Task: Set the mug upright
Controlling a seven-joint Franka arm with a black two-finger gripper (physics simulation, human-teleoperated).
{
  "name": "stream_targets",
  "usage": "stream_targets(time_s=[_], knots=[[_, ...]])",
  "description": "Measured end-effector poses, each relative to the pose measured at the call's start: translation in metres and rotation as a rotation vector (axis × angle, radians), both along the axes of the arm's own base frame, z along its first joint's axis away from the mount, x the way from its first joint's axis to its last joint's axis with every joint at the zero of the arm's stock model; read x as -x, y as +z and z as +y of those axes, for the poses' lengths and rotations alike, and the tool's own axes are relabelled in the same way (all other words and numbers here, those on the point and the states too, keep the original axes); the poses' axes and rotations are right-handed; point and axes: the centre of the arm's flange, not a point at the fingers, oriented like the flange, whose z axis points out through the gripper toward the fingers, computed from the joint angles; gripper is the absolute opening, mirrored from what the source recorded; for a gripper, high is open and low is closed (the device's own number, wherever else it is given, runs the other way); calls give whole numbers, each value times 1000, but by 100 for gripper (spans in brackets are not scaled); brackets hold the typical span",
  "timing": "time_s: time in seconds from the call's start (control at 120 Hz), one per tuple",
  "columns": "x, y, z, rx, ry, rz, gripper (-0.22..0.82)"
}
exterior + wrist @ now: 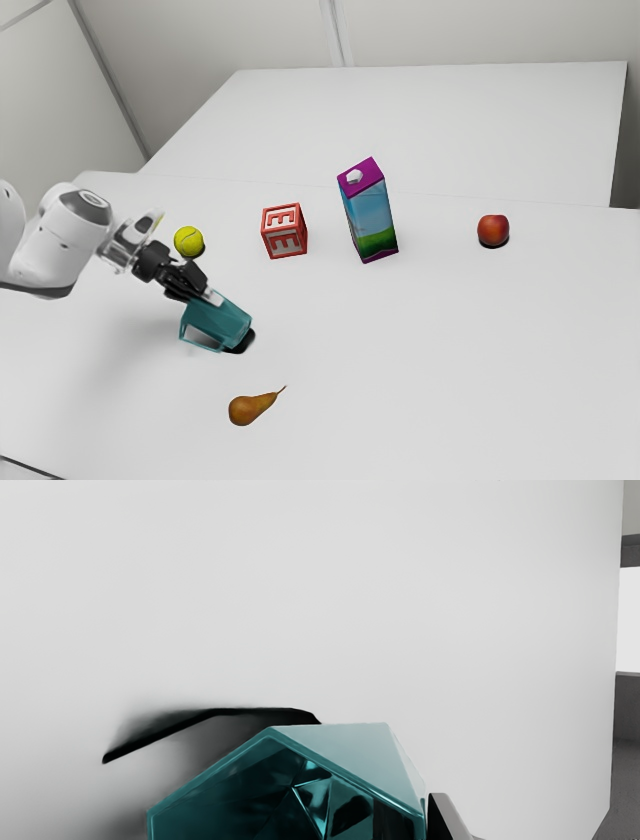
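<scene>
The gripper (211,297) is at the upper side of the teal mug (220,320) in the exterior view. The mug is tilted, with its handle on the lower left side and a dark shadow by its lower right end. In the wrist view the mug (350,745) has its mouth facing the camera. The gripper (424,820) is shut on the mug's wall there, one finger outside it and a dark finger shape inside. The mug's far end is hidden in that view.
On the white table (450,350) a brown pear (250,407) lies close to the mug. Beyond are a tennis ball (188,241), a red letter block (284,232) and a tall carton (368,212). A red apple (493,230) sits toward the exterior view's right.
</scene>
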Motion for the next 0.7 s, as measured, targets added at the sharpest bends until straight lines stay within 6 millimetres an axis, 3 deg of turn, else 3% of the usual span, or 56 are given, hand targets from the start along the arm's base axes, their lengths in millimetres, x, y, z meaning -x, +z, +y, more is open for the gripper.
stream_targets(time_s=[0.442, 0.575, 0.7], knots=[[-7, 10, -8, -8, 1, -10, -17], [-7, 33, -14, -40, -24, -37, -18], [-5, 62, -23, -191, -130, -56, -18]])
